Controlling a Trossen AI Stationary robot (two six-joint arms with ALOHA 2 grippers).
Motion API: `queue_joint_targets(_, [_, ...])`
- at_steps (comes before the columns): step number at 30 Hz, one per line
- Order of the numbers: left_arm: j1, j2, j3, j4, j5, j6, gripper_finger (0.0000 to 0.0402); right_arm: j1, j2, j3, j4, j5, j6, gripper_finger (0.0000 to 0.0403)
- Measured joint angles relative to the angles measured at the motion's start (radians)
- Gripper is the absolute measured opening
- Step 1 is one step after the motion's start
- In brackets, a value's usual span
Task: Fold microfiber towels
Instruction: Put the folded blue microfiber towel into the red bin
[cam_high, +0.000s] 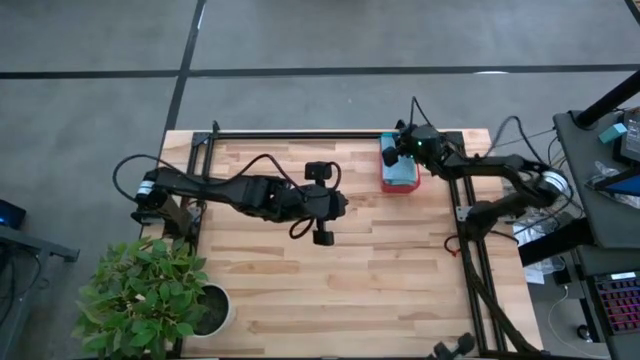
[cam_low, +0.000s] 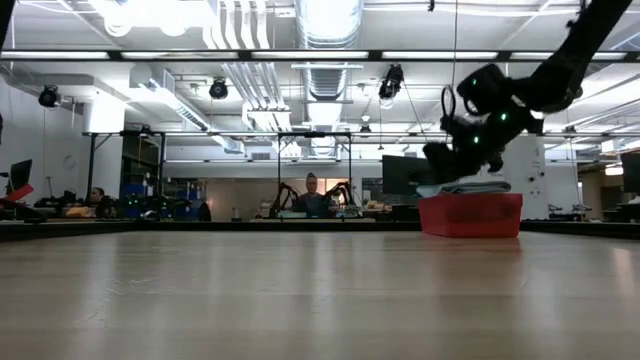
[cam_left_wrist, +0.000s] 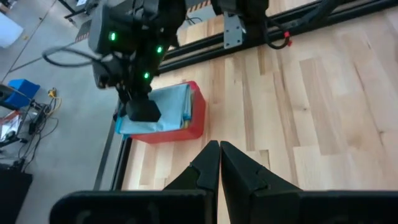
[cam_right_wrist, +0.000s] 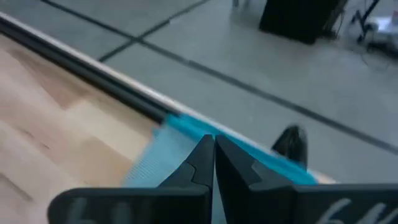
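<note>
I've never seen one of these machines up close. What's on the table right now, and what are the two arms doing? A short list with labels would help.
Table: bare wooden top
Tray: red tray at the far edge, right of centre
Towels: light blue towels stacked in the tray
Right gripper: over the tray, fingers shut, tips at the top towel; whether it grips it cannot be told
Left gripper: above the middle of the table, shut, holding nothing
Plant: potted plant at the near left corner
Background: a person seated far behind the table

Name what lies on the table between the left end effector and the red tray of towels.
Nothing: in the high view, only bare wood separates the shut left end effector from the red tray holding the towels.
</note>
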Motion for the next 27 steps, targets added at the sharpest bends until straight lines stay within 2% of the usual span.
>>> queue_joint_targets(6, [-0.015, -0.038, -0.044, -0.002, -0.026, -0.022, 0.0, -0.039, 0.177, -0.008, 0.125, -0.024, 0.016, 0.0009])
queue_joint_targets(11, [-0.019, -0.087, -0.097, 0.006, -0.079, -0.054, 0.0, -0.038, 0.242, -0.01, 0.183, -0.029, 0.025, 0.0009])
queue_joint_targets(23, [-0.034, -0.208, -0.232, 0.037, -0.157, -0.123, 0.0, -0.031, 0.048, -0.024, 0.08, -0.027, 0.036, 0.0009])
queue_joint_targets(27, [-0.038, -0.236, -0.266, 0.055, -0.165, -0.13, 0.0, -0.029, 0.021, -0.052, 0.084, -0.024, 0.041, 0.0009])
